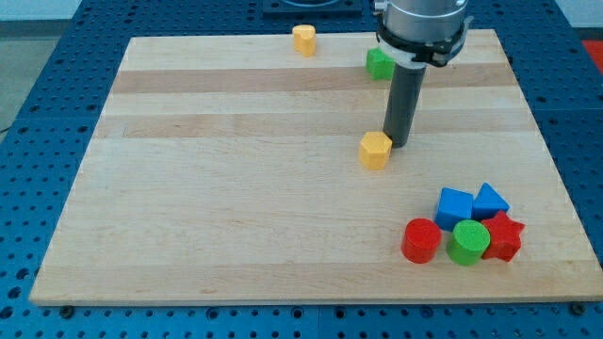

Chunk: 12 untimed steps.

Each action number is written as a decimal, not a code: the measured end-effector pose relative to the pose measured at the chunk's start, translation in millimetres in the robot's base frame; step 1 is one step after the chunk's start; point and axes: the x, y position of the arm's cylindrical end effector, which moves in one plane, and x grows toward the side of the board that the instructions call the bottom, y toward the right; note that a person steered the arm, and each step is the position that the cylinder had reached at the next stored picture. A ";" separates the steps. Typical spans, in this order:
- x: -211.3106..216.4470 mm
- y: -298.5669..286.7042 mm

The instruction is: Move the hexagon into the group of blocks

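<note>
Ends in a straight dark rod rather than a gripper, so nothing to open, shut or hold. My tip (397, 143) down on the counter (236, 188), just beside the yellow hexagon (375, 150), at its upper right edge; cannot tell whether touching. Yellow hexagon alone near the middle of the counter, a little toward the view's right, well apart from the group of blocks.

Behind the rod, toward the view's top, a green block (380, 63), partly hidden by the arm, shape not clear. Farther to the view's left along the top edge, a yellow heart-like block (303, 40).

Group of blocks gathered at the view's bottom right: red cylinder (421, 240) on the left, green cylinder (469, 242) touching beside it, red star-like block (504, 236) on the right, blue cube (454, 206) and blue triangle (490, 201) just behind them.
</note>
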 end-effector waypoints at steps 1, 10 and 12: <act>-6.7 1.2; 60.0 -82.4; 88.4 -15.7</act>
